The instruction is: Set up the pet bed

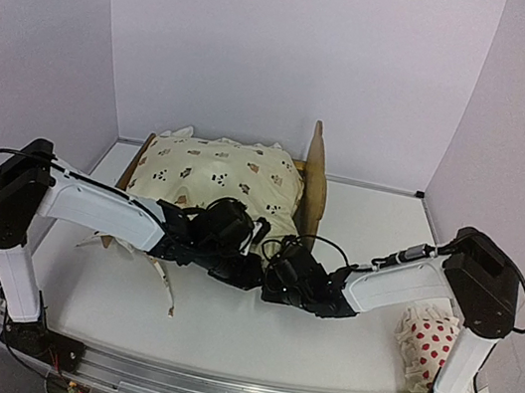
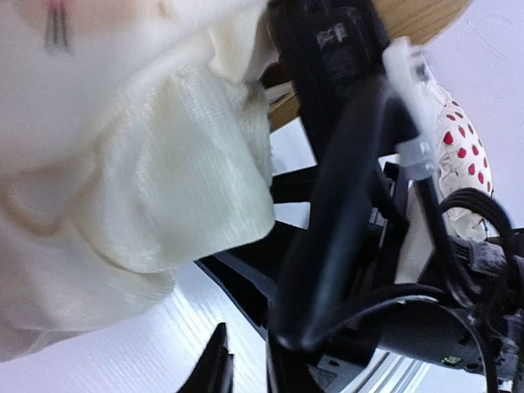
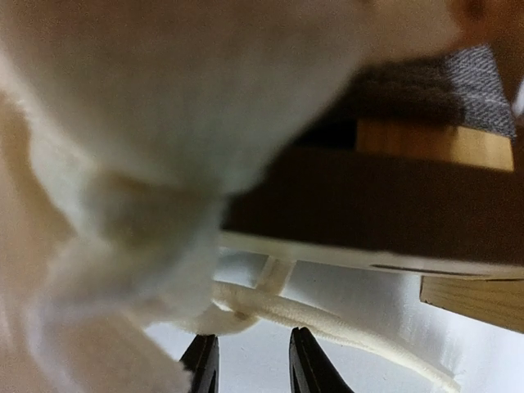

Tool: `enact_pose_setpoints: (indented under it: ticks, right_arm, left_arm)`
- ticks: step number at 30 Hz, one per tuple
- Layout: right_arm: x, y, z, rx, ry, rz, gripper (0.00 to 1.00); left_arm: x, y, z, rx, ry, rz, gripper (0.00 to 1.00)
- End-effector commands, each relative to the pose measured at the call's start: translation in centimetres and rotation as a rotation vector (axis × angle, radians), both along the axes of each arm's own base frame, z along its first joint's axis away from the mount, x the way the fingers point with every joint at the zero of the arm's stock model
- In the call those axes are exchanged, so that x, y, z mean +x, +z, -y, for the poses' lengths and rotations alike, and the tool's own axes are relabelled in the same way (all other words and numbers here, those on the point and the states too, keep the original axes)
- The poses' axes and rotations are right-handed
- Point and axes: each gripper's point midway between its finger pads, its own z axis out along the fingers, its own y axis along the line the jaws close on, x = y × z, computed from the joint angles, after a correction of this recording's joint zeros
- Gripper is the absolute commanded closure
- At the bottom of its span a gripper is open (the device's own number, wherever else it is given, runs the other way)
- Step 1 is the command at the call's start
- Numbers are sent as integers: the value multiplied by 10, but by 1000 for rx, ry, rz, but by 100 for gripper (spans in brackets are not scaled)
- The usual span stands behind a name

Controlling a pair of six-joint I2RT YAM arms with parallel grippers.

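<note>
Top external view puts the small light plywood pet bed (image 1: pixel 317 180), with scalloped end boards and a dark grey base, at the middle back of the white table (image 1: pixel 248 341), standing upright on its feet. Its long axis runs left to right, roughly parallel to the near edge. The taller curvy board rises at the right end, and the other end points toward the left wall. A cream animal-print ruffled cushion (image 1: pixel 216 174) lies along that axis and covers nearly the whole base, so the bedding seems to be roughly in place. Its front ruffle spills over the near rail, and that is probably why both arms reach in low and meet there. The left gripper (image 1: pixel 236 265) sits close under the ruffle. Its wrist view is crowded with cloth and the other arm, and its fingers are slightly parted, but I cannot tell whether they hold anything. The right gripper (image 3: pixel 250 367) faces the gap under the near rail with its jaws apart and nothing between them. A cream fabric tie (image 3: pixel 327 323) lies on the table just beyond its tips, so I judge it is lined up to take that tie or tuck the edge. A small white red-dotted pillow (image 1: pixel 431 344) rests well apart by the right arm's base, likely kept for the final step.
</note>
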Motion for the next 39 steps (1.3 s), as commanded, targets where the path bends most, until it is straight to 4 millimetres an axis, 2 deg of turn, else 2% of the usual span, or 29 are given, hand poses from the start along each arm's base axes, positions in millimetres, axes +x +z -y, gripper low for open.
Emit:
enact_pose_setpoints:
  ticks: [1,6,9,13,15,22,26,30,35,39]
  right_arm:
    - [0,21,-13,37,54,-9,68]
    - [-25,35,-23,44,221,-72,67]
    - [-37,39,-11,13,256,-95,66]
    - [-42,45,3,1,256,-79,62]
    - [-41,47,1,7,257,-71,62]
    - [-34,46,-49,117,359,-55,70]
    - [-36,38,-70,104,395,-55,69]
    - [-29,30,-75,68,384,-20,70]
    - [-9,19,-68,-18,328,62,74]
    - [1,13,-66,-27,290,116,65]
  left_arm:
    - [6,35,-6,-38,15,95,77]
    - [13,20,-47,106,62,202,65]
    - [16,8,-69,197,97,237,61]
    - [18,-3,-86,241,132,263,59]
    - [21,-7,-94,254,166,281,59]
    - [28,-14,-110,283,243,296,62]
    - [27,-16,-123,293,269,290,62]
    - [24,-17,-129,281,270,288,62]
    - [21,-16,-131,271,255,283,62]
    - [18,-16,-132,265,245,280,62]
